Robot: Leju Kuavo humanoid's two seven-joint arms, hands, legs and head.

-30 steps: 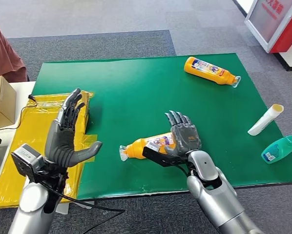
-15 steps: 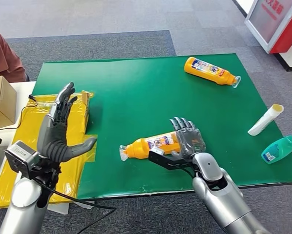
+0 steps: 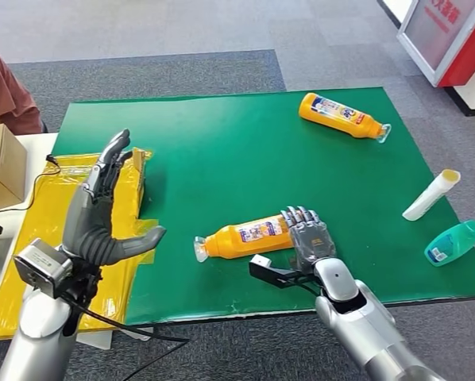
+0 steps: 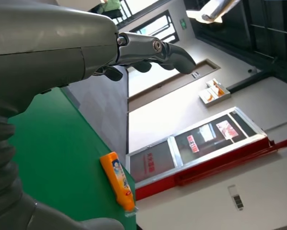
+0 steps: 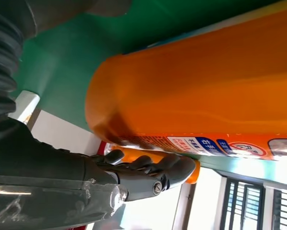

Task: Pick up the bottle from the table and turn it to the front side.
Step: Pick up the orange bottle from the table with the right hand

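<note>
Near the green mat's (image 3: 223,151) front edge, our right hand (image 3: 309,238), spread and empty, reaches the lying orange plastic bottle's (image 3: 250,235) base; we judge closing comes next, left hand (image 3: 97,214) idle, open.

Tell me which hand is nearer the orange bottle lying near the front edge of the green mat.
Right. The right hand is at the base end of the near orange bottle, fingers beside it. The left hand is raised, open, over the yellow sheet, well apart from the bottle.

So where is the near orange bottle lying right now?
In the head view the near orange bottle lies on its side on the green mat near its front edge, base against the right hand, cap pointing toward the left hand.
</note>
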